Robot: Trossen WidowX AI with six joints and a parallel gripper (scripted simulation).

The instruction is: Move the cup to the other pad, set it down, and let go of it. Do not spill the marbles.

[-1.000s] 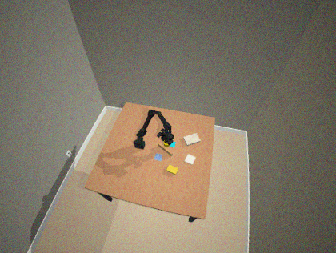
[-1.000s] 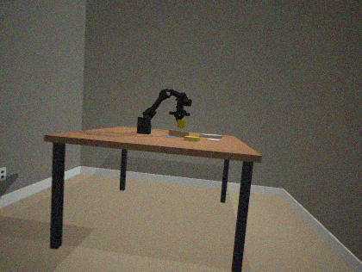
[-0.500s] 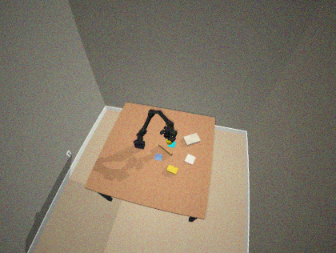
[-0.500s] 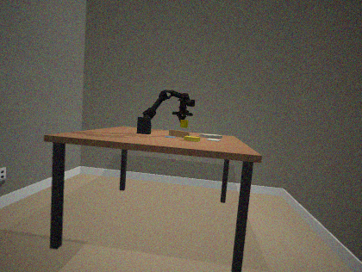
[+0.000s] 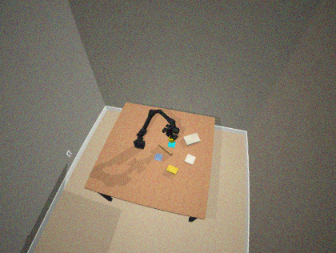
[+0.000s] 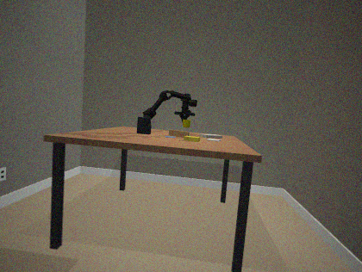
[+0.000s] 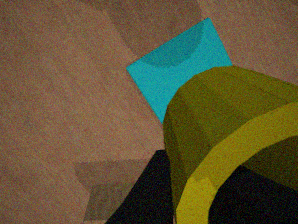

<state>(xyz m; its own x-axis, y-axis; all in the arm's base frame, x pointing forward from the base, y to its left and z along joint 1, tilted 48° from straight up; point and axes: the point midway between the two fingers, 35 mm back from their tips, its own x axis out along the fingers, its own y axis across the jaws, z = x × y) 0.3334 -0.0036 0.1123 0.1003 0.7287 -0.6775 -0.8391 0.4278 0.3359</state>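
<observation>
A yellow cup [image 5: 171, 140] [image 6: 186, 124] [image 7: 200, 117] is held in the air, clear of the table. My gripper [image 5: 171, 137] [image 6: 185, 119] is shut on it. In the wrist view the cup's rim and outer wall show at the lower right; its inside is dark and no marbles can be made out. The cyan pad [image 5: 172, 145] [image 7: 150, 75] lies on the table beneath and beside the cup, partly hidden by it in the wrist view. The blue pad [image 5: 158, 157] [image 6: 171, 137] lies bare on the table.
A wooden bar [image 5: 166, 150] [image 6: 178, 133] stands between the two pads. A whitish block [image 5: 192, 138] [image 6: 212, 136], a white square [image 5: 190, 159] [image 6: 214, 139] and a yellow block [image 5: 172, 169] [image 6: 191, 139] are on the table [image 5: 140, 176] too.
</observation>
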